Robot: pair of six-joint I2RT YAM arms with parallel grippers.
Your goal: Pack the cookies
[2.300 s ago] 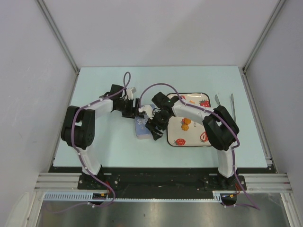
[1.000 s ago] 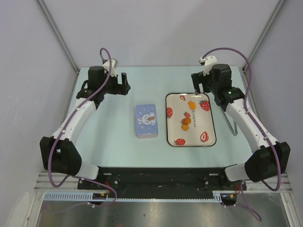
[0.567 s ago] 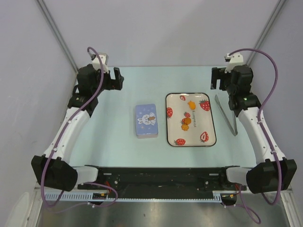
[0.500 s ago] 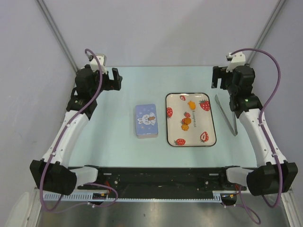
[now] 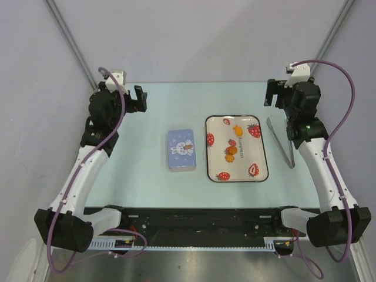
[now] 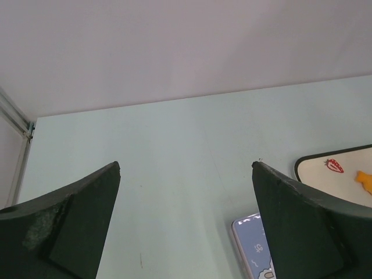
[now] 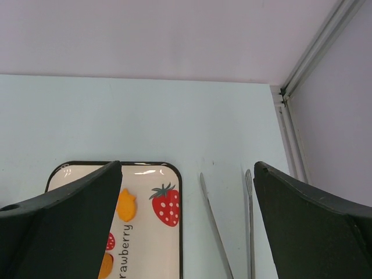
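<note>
A white strawberry-print tray (image 5: pixel 258 154) lies right of centre. Small orange cookies (image 5: pixel 230 153) sit near its middle and one orange piece (image 5: pixel 237 130) near its far edge; that piece also shows in the right wrist view (image 7: pixel 126 204). No black or green cookie is in view. A blue bunny-print tin (image 5: pixel 181 149) lies closed left of the tray. My left gripper (image 5: pixel 136 99) is open and empty, high over the far left corner (image 6: pixel 186 165). My right gripper (image 5: pixel 271 94) is open and empty, high over the far right (image 7: pixel 188 164).
Metal tongs (image 5: pixel 286 143) lie on the table right of the tray, also in the right wrist view (image 7: pixel 218 232). The tin's corner (image 6: pixel 253 241) and the tray's rim (image 6: pixel 299 165) show in the left wrist view. Enclosure walls and frame posts stand close behind both grippers.
Both arms have left the tin at the middle and swung up and out to the far corners. In the last half second each drifted slightly further outward. The tin and tray have not moved.
</note>
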